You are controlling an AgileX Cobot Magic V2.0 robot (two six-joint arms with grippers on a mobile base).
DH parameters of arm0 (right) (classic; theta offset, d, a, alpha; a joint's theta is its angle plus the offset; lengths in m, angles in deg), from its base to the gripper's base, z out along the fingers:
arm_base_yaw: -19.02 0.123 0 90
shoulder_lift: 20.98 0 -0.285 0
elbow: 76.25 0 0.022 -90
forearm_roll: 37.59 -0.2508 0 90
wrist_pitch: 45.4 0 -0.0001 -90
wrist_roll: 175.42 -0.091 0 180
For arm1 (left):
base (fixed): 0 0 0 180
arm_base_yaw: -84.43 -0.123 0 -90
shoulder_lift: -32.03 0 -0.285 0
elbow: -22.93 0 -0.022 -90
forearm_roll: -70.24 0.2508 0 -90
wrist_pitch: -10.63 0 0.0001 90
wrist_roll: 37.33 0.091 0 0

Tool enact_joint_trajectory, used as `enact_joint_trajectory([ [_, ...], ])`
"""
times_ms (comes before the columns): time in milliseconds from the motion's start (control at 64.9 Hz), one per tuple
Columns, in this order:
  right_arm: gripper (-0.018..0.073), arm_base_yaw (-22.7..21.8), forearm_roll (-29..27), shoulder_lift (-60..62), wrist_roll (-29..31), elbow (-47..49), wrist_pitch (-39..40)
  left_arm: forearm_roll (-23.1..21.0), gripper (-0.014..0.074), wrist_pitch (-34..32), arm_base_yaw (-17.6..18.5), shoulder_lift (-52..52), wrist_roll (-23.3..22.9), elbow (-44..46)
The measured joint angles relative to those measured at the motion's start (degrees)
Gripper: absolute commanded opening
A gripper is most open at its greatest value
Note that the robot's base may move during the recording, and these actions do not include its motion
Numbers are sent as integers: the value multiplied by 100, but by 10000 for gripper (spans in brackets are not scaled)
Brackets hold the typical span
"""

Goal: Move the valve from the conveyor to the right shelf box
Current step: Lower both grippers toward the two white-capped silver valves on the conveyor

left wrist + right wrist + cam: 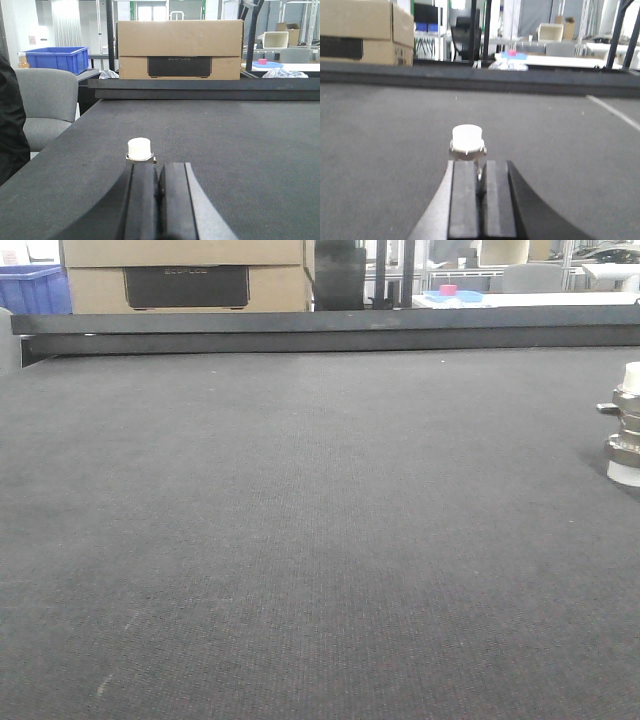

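Right now the valve (467,142) stands upright on the conveyor (300,540), well to the near side of the dark rail (320,332) and directly ahead of the right gripper (480,167), its whitish cap showing over the fingertips. The front view catches it below the rail's right end, side stem pointing left. The right gripper's two dark pads lie pressed together with only a seam between them, holding nothing I can make out. The valve's lower body is hidden behind the tips, so I cannot tell whether they touch it. The left gripper (159,170) is likewise closed, with a white cap (139,146) just beyond it, also on the rail's near side; whether that is the same valve is unclear. The step in hand looks like the grasp, and the right arm suits a right-hand shelf. To do it well, part the pads first, come in level, straddle the silvery middle rather than the smooth plastic cap, keep clear of the stem, and close gently so the valve does not topple.
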State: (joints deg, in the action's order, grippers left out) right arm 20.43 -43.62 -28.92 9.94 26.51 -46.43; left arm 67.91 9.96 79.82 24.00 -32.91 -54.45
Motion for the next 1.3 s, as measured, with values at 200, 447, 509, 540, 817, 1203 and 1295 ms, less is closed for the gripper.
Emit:
enact_joint_trajectory([
  [200,-162,0,0,0,0,0,312,0,-111,-289,0,0,0,0],
  [447,-162,0,0,0,0,330,562,-180,-111,-909,0,9,0,87],
  [509,-146,0,0,12,0,784,448,-193,-111,-743,0,9,0,379],
  [540,-117,0,0,16,0,1036,349,-193,-109,-614,0,9,0,588],
  [817,438,0,0,-482,0,2599,-375,67,338,1543,0,-857,0,2730],
  [1203,570,0,59,-2350,0,3164,-1340,105,580,3117,243,-3122,-441,4677],
  [1295,570,0,59,-3121,0,3830,-2056,105,580,3714,325,-3782,-482,5250],
])
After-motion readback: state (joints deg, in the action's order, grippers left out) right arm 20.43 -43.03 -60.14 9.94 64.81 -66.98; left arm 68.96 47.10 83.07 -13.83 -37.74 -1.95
